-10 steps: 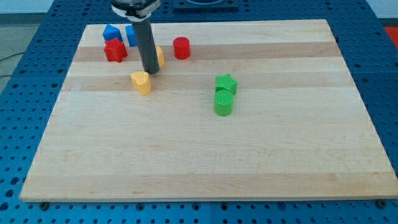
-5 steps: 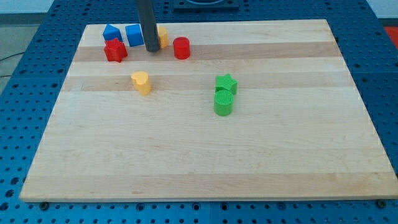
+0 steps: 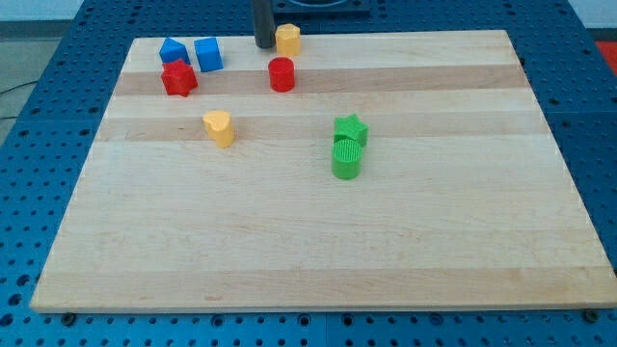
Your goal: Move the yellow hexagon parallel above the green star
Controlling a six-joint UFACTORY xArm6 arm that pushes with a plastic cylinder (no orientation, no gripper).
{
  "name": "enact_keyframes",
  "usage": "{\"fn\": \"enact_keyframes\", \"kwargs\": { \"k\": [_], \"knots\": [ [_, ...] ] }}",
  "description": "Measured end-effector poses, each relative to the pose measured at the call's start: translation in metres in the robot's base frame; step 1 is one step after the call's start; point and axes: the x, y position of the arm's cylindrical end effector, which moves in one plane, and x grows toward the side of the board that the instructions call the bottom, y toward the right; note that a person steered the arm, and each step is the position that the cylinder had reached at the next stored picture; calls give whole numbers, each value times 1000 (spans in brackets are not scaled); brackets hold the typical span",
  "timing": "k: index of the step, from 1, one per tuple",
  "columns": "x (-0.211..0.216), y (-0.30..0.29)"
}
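Note:
The yellow hexagon (image 3: 287, 39) sits at the board's top edge, left of centre. My tip (image 3: 263, 45) is just to its left, touching or nearly touching it. The green star (image 3: 351, 128) lies right of centre, lower down and further right than the hexagon. A green cylinder (image 3: 346, 159) touches the star from below.
A red cylinder (image 3: 281, 74) lies just below the hexagon. A yellow heart-like block (image 3: 220, 127) lies left of centre. A red star (image 3: 178, 78), a blue cube (image 3: 208, 54) and a blue pointed block (image 3: 174, 50) cluster at the top left. The wooden board (image 3: 318, 241) lies on a blue perforated table.
My tip moved up and right to the board's top edge. The yellow hexagon was pushed up and right, from beside the red cylinder to above it.

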Motion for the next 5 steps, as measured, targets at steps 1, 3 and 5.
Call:
{"fn": "enact_keyframes", "kwargs": {
  "k": [1, 3, 5],
  "knots": [
    [-6, -4],
    [30, 103],
    [60, 106]
  ]
}}
